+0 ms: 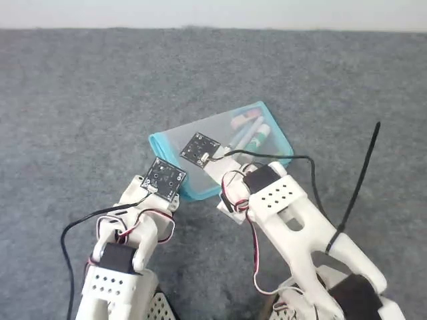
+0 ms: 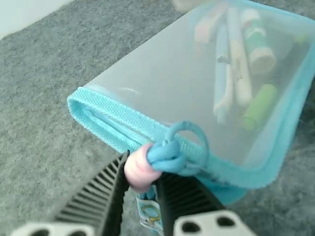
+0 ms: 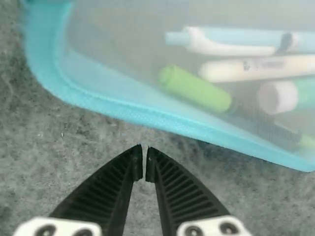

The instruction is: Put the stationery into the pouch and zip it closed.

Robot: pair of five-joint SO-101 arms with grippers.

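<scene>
On the table, the pouch lies with the stationery inside, the left jaws closed on its pink zip pull, I think to draw it shut, while the right jaws, closed and empty, rest just beside its edge.

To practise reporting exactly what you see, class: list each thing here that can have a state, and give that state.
pouch: lying flat, stationery inside.
zipper pull: partway along the zip, pinched.
left gripper: shut on the zipper pull.
right gripper: shut, empty, beside the pouch.
</scene>
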